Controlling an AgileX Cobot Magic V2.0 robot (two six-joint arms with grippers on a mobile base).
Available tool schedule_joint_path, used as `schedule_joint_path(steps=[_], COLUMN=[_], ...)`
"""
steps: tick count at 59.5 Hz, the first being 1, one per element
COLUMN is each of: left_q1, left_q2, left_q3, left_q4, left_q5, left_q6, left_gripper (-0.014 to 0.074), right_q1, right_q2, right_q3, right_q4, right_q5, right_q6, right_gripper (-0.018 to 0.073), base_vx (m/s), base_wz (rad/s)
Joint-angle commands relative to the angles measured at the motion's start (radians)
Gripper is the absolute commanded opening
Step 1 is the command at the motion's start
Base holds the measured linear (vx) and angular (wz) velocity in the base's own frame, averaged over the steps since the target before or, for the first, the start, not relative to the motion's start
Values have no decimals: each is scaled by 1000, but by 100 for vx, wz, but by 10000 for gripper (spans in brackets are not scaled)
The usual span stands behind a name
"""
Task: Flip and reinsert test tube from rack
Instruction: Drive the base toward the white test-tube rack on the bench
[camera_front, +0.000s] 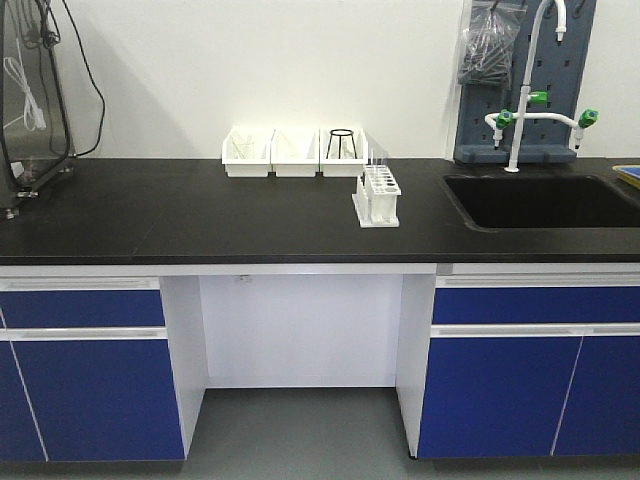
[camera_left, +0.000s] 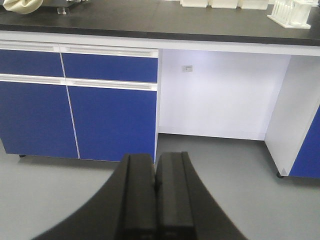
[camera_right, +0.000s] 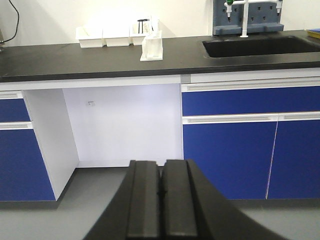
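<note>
My own two sets of fingers come first, both held out nearly level at about counter height in front of the blue cabinets. The left gripper (camera_left: 155, 159) has its black pads pressed flat together with nothing between them, and the right gripper (camera_right: 161, 164) is clenched the same way, also empty. Neither is anywhere near the counter.

Past them runs the front edge of the black counter (camera_front: 200, 225). The rack (camera_front: 377, 196) stands on it right of the middle, about halfway between the front and back edges and just left of the sink's left rim. The test tube (camera_front: 383, 162) stands upright in that rack, its clear top showing faintly above the top plate (I can make out glass there, but not which of the tubes is which).

The sink (camera_front: 545, 200) is sunk into the counter's right end. Behind the rack, along the back edge, three white bins (camera_front: 295, 152) sit side by side, and a small black ring stand (camera_front: 341, 143) sits in the rightmost one. At the far right back corner a white faucet (camera_front: 520, 110) rises in front of a grey pegboard (camera_front: 580, 60).
</note>
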Motion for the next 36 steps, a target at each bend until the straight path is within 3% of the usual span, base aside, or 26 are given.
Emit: schedule_joint_path(steps=[1, 36], left_q1=[-7, -7], left_q2=[-13, -13], left_q3=[1, 1], left_q4=[-4, -4], left_q5=[-88, -88], left_q6=[0, 0], left_gripper=[-6, -6], right_q1=[-1, -1], right_q2=[-10, -10], right_q3=[1, 1], right_q4=[-6, -6], right_q5=[-86, -86], right_q6=[-1, -1], right_gripper=[-8, -8], base_vx=[0, 0], base_wz=[0, 0])
